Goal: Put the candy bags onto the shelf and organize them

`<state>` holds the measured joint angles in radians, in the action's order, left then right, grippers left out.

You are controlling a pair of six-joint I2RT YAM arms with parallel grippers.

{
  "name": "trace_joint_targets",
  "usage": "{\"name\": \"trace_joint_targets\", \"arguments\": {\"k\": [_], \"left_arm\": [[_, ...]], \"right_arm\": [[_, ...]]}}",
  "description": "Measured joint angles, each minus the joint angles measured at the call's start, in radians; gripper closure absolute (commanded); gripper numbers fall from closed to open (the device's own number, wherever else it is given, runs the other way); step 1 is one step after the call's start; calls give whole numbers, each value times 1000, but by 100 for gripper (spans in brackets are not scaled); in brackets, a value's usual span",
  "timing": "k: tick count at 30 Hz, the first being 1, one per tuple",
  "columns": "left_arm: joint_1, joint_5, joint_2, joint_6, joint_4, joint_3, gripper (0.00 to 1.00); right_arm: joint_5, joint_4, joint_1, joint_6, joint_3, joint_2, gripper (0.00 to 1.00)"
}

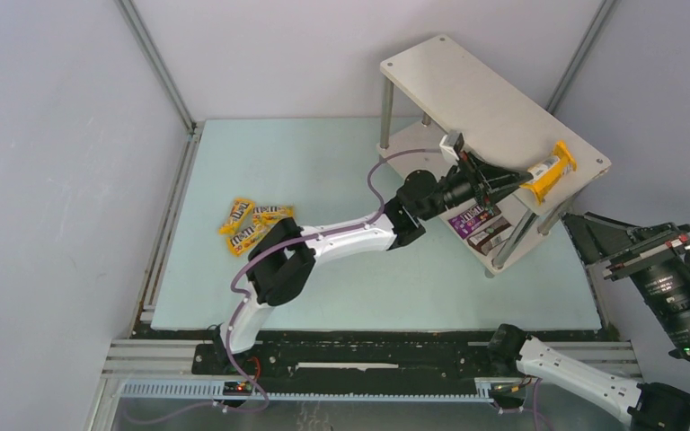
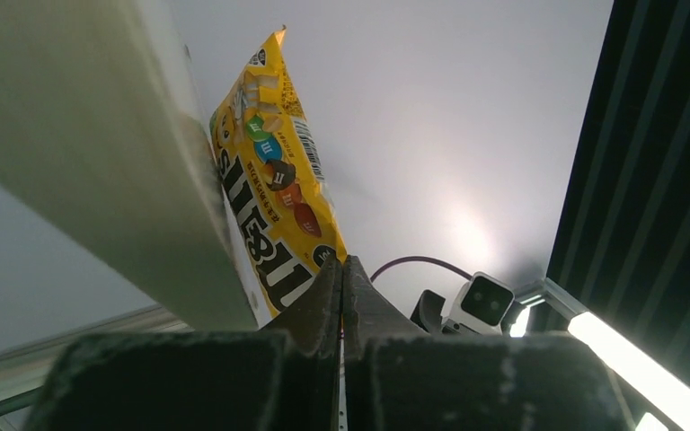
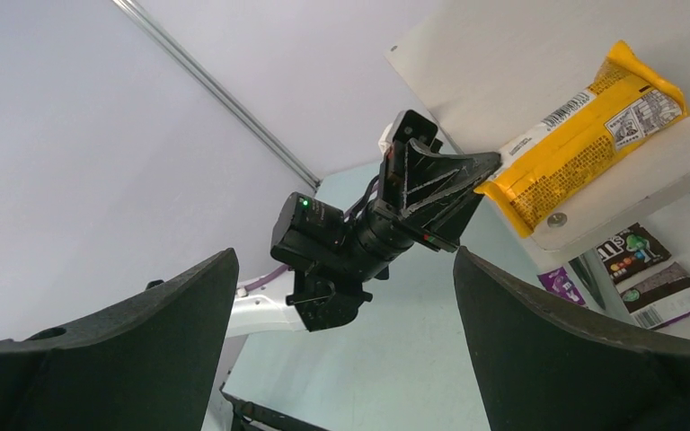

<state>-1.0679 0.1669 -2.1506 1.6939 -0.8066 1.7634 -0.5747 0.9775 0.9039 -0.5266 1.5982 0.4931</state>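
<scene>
The white two-tier shelf stands at the back right. One yellow candy bag lies on its top board at the right corner, overhanging the edge. My left gripper is shut on that bag's near end; the left wrist view shows the bag rising from the closed jaw tips beside the board. A purple bag and a dark brown bag lie on the lower tier. Three yellow bags lie on the table at the left. My right gripper is open and empty, right of the shelf.
The right wrist view shows the left gripper at the yellow bag, with my own fingers spread wide. White walls enclose the pale green table. A silver shelf leg stands near the middle back.
</scene>
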Motion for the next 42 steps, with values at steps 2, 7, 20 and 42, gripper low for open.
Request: {"name": "trace_joint_targets", "arguments": {"k": [2, 7, 20, 42], "left_arm": [[-2, 0, 0, 0, 0, -5, 100], [2, 0, 0, 0, 1, -17, 100], [20, -1, 27, -15, -20, -74, 62], [60, 50, 212, -315, 295, -129, 43]], "right_arm": [[0, 1, 1, 0, 0, -5, 2], [-1, 7, 2, -1, -3, -18, 2], [-2, 22, 2, -10, -3, -29, 3], [-1, 27, 3, -20, -29, -29, 3]]}}
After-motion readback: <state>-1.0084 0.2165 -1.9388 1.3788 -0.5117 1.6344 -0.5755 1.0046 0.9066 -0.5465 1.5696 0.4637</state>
